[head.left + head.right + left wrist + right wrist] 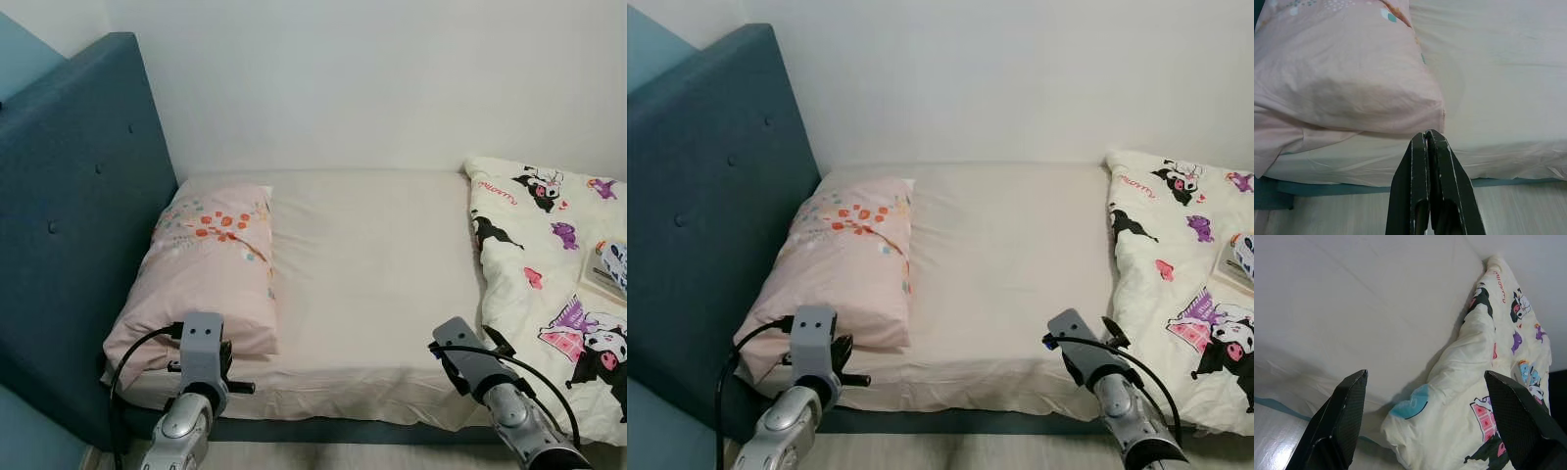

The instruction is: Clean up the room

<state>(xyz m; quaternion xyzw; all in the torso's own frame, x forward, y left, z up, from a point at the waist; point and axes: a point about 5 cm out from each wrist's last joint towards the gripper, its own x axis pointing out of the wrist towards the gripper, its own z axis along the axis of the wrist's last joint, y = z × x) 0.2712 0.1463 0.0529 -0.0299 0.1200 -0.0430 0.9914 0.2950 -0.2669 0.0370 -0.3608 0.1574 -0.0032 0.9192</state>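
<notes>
- Head views: robot stands at the side of the bed [372, 264]. Pink pillow [211, 269] lies against the blue headboard [69, 215]. The cartoon-print quilt [549, 264] is bunched toward the foot end, and the sheet between the two is bare. A book or box [609, 269] rests on the quilt; too small to tell which.
- Left end effector [220, 375] hovers at the near edge of the bed, just beside the pillow's corner. Right end effector [490, 343] is at the quilt's near edge.
- Left wrist view: fingers [1426, 161] pressed together, holding nothing, pointed at the pillow's near corner.
- Right wrist view: fingers [1347, 406] spread wide, with the quilt's folded corner lying between them, not yet pinched.
- Judgement: bed-making step, at the grasp approach. The next move calls for closing on that quilt corner and drawing it toward the pillow. The item on top may slide.
</notes>
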